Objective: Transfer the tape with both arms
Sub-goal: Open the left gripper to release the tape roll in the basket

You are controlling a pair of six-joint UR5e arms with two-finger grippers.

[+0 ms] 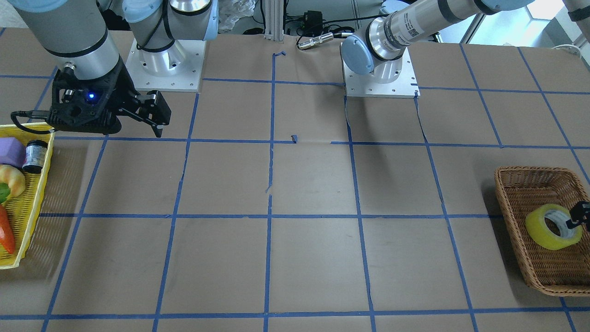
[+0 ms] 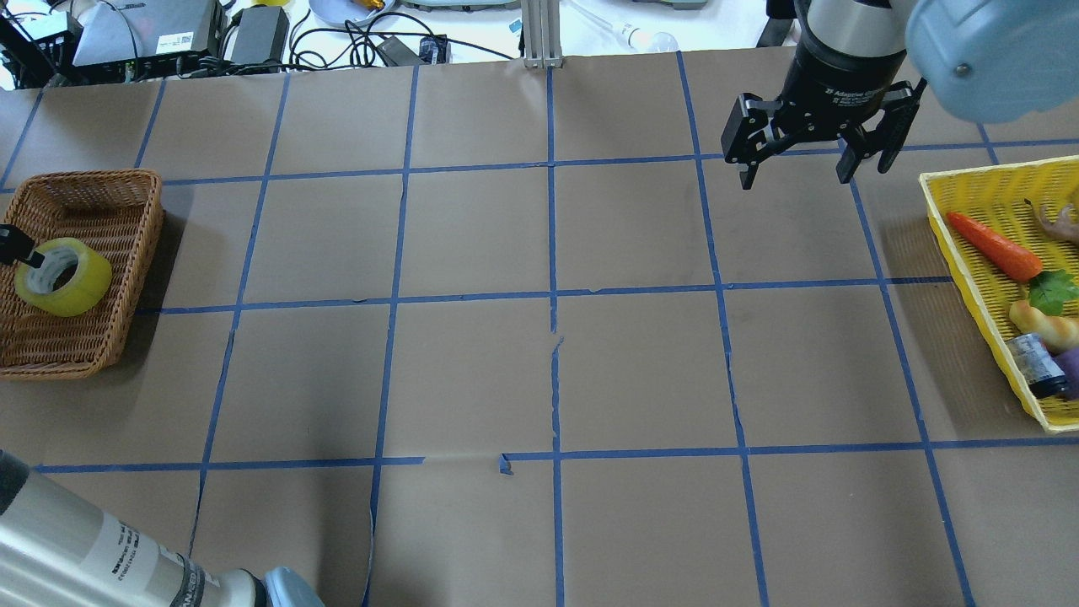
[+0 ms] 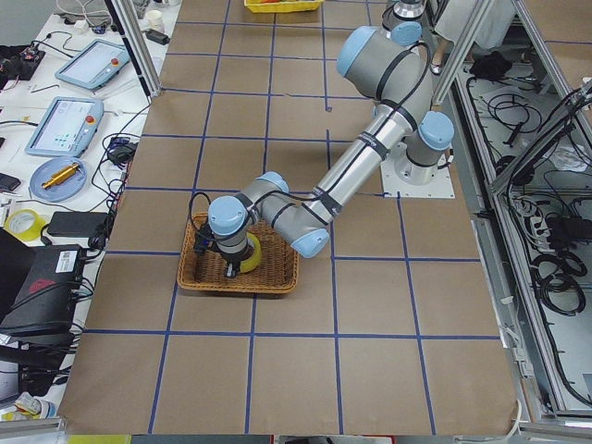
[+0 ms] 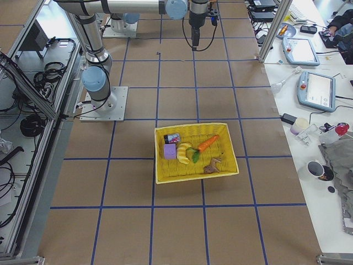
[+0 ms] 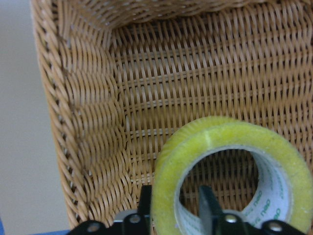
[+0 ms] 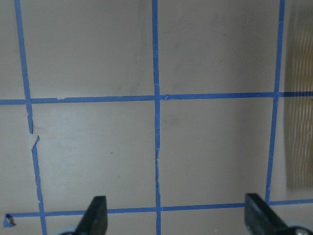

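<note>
The yellow tape roll (image 2: 63,276) lies flat inside a brown wicker basket (image 2: 93,181) at the table's left end. It also shows in the front view (image 1: 553,227). My left gripper (image 5: 174,192) is down in the basket. One finger is outside the ring and one inside the whitish core, opening around the roll's wall. Only one of its fingertips (image 2: 15,244) shows in the overhead view. My right gripper (image 2: 811,164) hangs open and empty above the table at the far right, next to a yellow basket (image 2: 969,181); its wrist view shows only bare table between its fingers (image 6: 95,215).
The yellow basket (image 1: 27,207) holds a toy carrot (image 2: 995,246), a croissant (image 2: 1041,324), a small bottle (image 2: 1037,364) and a purple block (image 1: 11,152). Brown paper with blue tape lines (image 2: 552,295) covers the table. Cables and devices lie beyond the far edge.
</note>
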